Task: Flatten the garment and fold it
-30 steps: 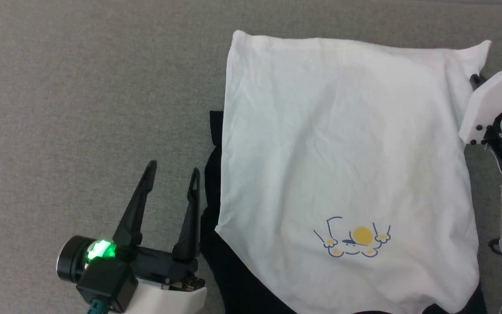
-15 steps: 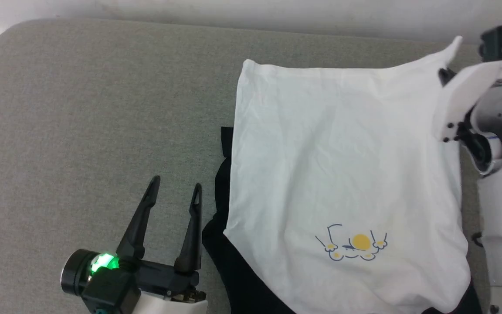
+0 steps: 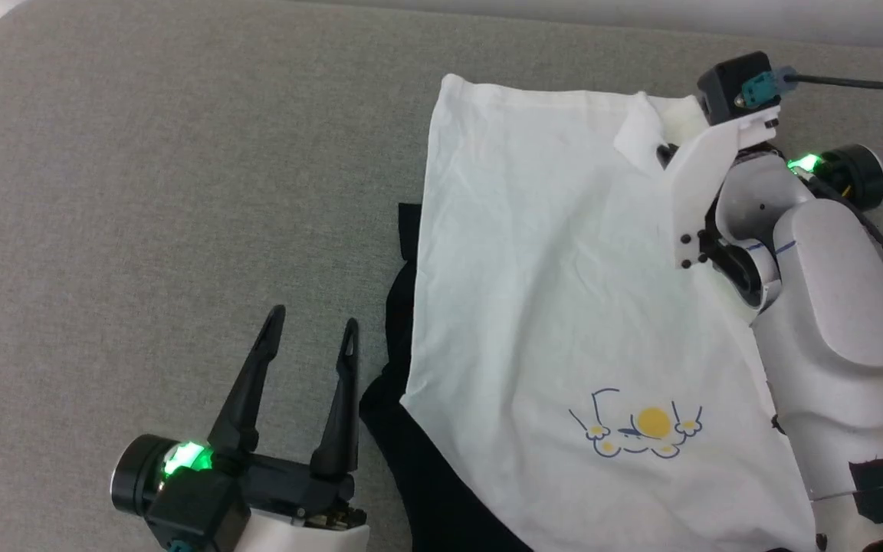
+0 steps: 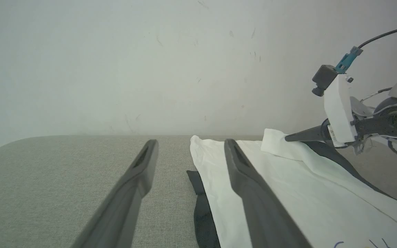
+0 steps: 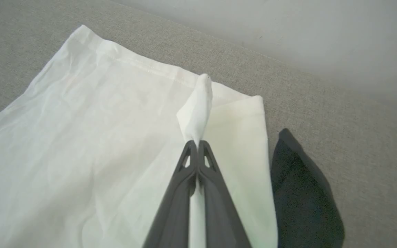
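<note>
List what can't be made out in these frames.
- Neckband of the garment: head view, cut off by the bottom edge.
- Black sleeve near the left gripper: head view, mostly tucked under the rest of the garment.
- Fingertips of the right gripper: head view, hidden behind its own white wrist mount.
- Chest print: head view, too small to read.
</note>
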Motion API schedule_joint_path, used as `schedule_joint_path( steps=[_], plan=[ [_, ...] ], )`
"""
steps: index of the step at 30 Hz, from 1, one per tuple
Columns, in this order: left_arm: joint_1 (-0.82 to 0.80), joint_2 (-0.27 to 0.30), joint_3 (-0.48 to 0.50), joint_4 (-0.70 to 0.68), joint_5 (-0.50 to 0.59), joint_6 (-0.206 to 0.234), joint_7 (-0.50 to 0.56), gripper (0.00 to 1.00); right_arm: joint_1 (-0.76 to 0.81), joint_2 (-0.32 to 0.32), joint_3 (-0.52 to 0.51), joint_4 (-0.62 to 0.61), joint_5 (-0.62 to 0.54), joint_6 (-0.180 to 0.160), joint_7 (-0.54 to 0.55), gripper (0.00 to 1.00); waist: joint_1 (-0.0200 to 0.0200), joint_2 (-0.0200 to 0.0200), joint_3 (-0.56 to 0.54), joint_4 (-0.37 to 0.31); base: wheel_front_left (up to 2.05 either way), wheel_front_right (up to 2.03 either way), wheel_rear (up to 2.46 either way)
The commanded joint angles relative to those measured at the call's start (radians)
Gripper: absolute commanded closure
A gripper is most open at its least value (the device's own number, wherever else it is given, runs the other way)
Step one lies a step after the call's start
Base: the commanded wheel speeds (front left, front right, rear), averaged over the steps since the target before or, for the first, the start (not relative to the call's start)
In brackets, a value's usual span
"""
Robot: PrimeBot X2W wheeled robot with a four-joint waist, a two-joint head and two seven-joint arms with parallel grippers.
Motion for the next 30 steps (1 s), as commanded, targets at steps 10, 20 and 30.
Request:
schedule_joint_path(
  steps=[10,20,30],
  plan=[
    [-0.031,-0.009,-0.003,0.014,-0.013,0.002,-0.005,0.0,-0.001,-0.015,-0.023,0.07,-0.02,-0.001,-0.03,0.0,-0.0001,0.0,0.037,-0.003,0.0,0.0,0.0],
    [-0.027,-0.01,-0.007,0.018,-0.006,0.005,-0.005,0.0,-0.013,-0.065,-0.071,0.026,0.027,-0.001,-0.079,0.0,-0.0001,0.0,-0.002,-0.021,0.0,0.0,0.0],
    [-0.027,-0.011,-0.015,0.002,-0.005,0.013,-0.005,0.0,0.043,-0.118,-0.138,-0.021,-0.001,-0.001,-0.004,0.0,-0.0001,0.0,0.046,-0.004,0.0,0.0,0.0]
  ],
)
